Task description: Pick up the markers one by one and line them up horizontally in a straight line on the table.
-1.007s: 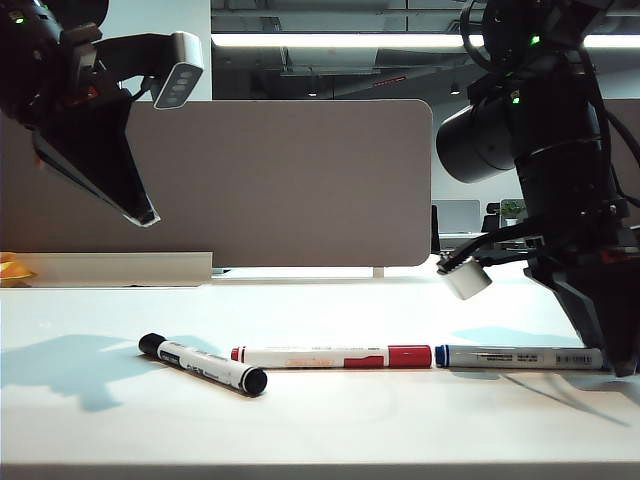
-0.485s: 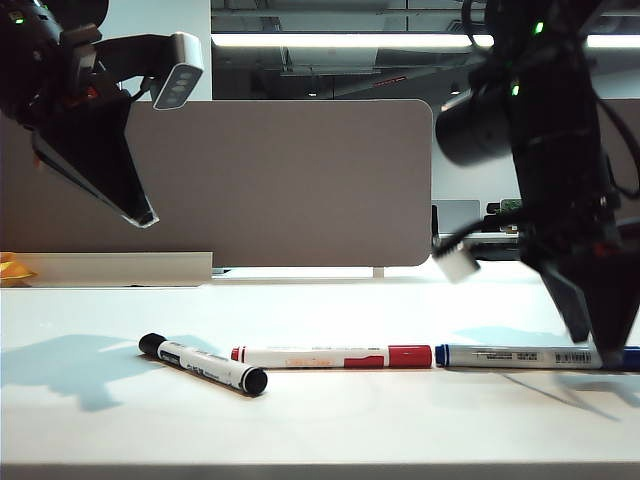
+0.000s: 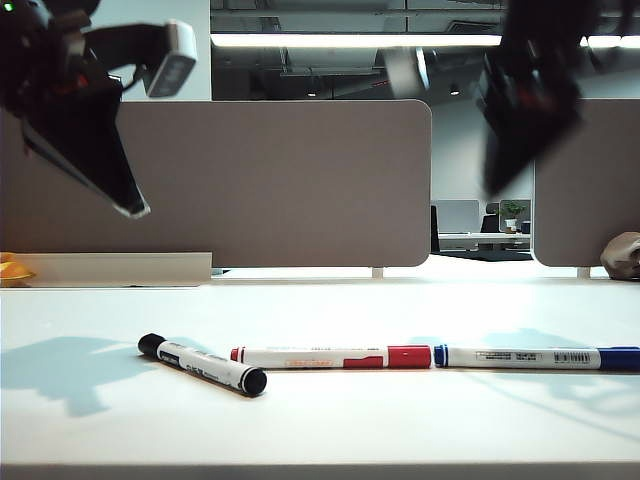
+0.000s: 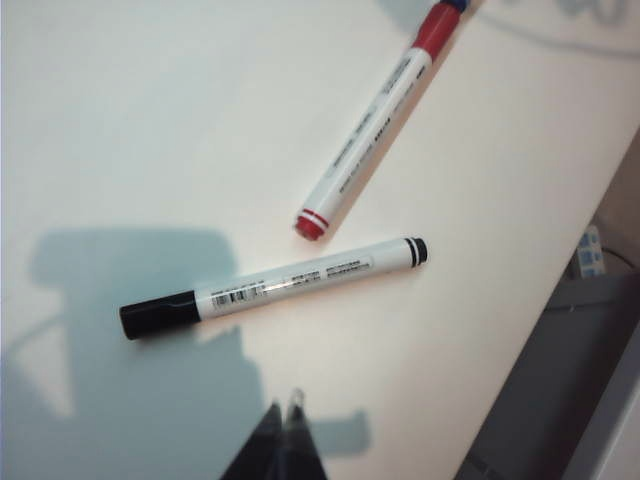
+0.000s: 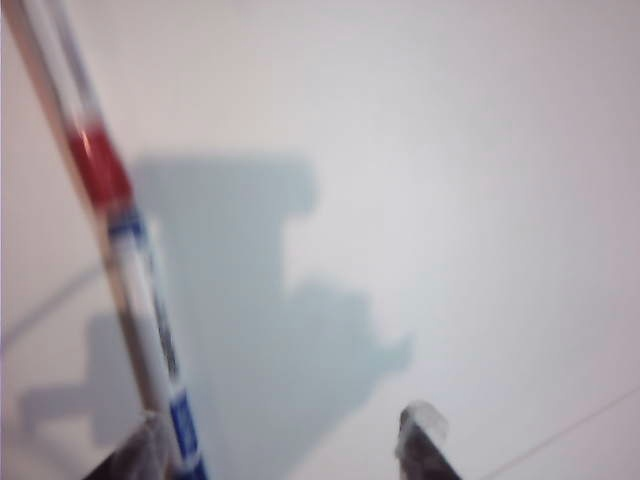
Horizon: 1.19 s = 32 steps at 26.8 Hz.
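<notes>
Smooth white table (image 3: 400,430); slim cylindrical markers (image 3: 330,357) lying; left gripper (image 3: 130,208) clenched, right gripper (image 5: 285,440) released, apparently empty.

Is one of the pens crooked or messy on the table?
Yes. The black marker lies slanted at the left end, while the red marker and blue marker lie end to end in a straight row on the table. The left gripper, shut, and the right gripper, open, both hang above, holding nothing.

printed labels and barcode on black marker (image 4: 270,287), red marker (image 4: 372,118), none legible
</notes>
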Each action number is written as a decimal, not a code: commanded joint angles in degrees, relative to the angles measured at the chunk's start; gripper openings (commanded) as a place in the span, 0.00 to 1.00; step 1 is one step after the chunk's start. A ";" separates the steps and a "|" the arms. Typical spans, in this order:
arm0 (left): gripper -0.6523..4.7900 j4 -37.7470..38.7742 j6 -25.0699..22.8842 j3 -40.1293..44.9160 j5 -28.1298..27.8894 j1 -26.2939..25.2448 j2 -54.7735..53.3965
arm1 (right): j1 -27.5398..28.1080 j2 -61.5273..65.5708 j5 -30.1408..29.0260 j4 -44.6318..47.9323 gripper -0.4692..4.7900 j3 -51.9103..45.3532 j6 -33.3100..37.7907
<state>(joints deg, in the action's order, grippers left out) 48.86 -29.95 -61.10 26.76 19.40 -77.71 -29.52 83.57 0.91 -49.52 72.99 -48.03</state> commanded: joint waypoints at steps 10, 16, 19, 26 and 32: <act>0.19 6.60 -10.97 -0.13 -6.56 -0.02 9.84 | -11.80 0.72 -20.39 17.73 0.52 0.11 24.06; 0.35 11.41 -21.20 -0.09 -6.21 0.00 9.29 | -16.02 -0.24 -24.94 19.45 0.44 0.11 27.91; 0.35 14.19 -21.29 -0.11 -5.95 0.04 9.33 | -17.29 -1.01 -26.91 20.04 0.44 0.11 29.90; 0.35 12.02 -25.73 -0.11 -11.02 8.44 9.09 | -18.12 -4.94 -26.75 16.81 0.44 0.11 30.10; 0.34 2.99 -26.14 -0.13 -14.86 13.31 5.84 | -17.77 -6.84 -24.83 8.50 0.44 0.09 30.01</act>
<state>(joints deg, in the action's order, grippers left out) 53.89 -55.51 -61.10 12.49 32.60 -70.94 -47.29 77.08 -24.99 -38.81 72.84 -18.24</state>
